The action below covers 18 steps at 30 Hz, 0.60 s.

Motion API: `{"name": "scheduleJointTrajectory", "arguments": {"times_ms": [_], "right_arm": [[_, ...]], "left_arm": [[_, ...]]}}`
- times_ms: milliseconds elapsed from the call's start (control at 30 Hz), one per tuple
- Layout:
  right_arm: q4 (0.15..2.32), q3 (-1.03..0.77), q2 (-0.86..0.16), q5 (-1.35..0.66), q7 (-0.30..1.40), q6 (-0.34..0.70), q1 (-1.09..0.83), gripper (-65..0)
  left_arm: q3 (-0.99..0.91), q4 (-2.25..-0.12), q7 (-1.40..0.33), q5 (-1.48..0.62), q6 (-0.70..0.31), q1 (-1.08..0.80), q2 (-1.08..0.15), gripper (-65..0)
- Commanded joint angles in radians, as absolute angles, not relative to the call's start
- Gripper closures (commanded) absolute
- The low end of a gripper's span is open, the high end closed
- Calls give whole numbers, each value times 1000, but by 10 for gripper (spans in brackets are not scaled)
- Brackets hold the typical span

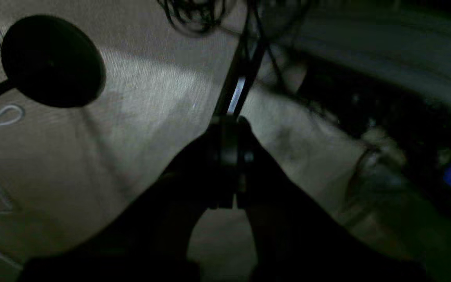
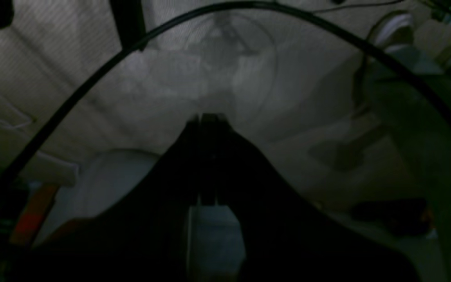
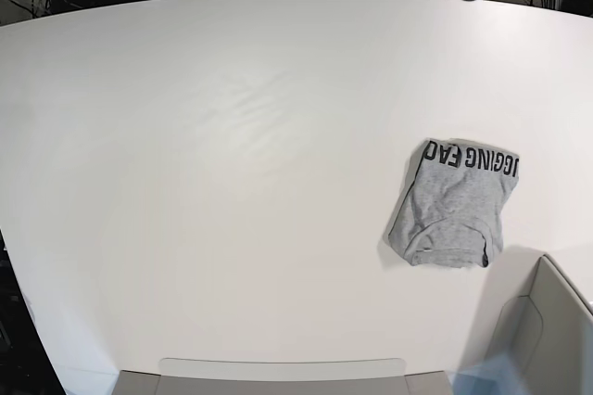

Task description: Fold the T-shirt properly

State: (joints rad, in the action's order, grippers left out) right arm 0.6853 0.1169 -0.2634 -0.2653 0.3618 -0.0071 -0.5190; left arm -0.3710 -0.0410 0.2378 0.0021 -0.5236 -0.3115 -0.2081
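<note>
Base: folded T-shirt (image 3: 454,205) on table (image 3: 232,182) (pincers unseen).

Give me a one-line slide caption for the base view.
Folded grey T-shirt with black lettering along its far edge lies on the white table, near a grey box.

One T-shirt (image 3: 453,208) is lying on one white table (image 3: 232,182); one grey box (image 3: 542,339) is sitting beside it, and possibly two cable bundles are showing behind, too dark to count.
</note>
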Motion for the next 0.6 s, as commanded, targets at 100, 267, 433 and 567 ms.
{"name": "scheduleJointTrajectory", "arguments": {"times_ms": [100, 267, 433, 567], "right_arm": [[450, 114, -271, -266, 243, -7, -435, 0], [99, 108, -245, -271, -8, -7, -288, 0], [0, 108, -222, -272, -119, -7, -183, 0], [0, 117, -219, -268, -116, -10, -140, 0]], "left_arm": [[-358, 0, 318, 19, -526, -257, -266, 0], [-260, 0, 314, 108, -515, -236, -278, 0], [-173, 0, 239, 108, -352, -202, -275, 0], [-134, 0, 143, 105, -288, -174, -269, 0]]}}
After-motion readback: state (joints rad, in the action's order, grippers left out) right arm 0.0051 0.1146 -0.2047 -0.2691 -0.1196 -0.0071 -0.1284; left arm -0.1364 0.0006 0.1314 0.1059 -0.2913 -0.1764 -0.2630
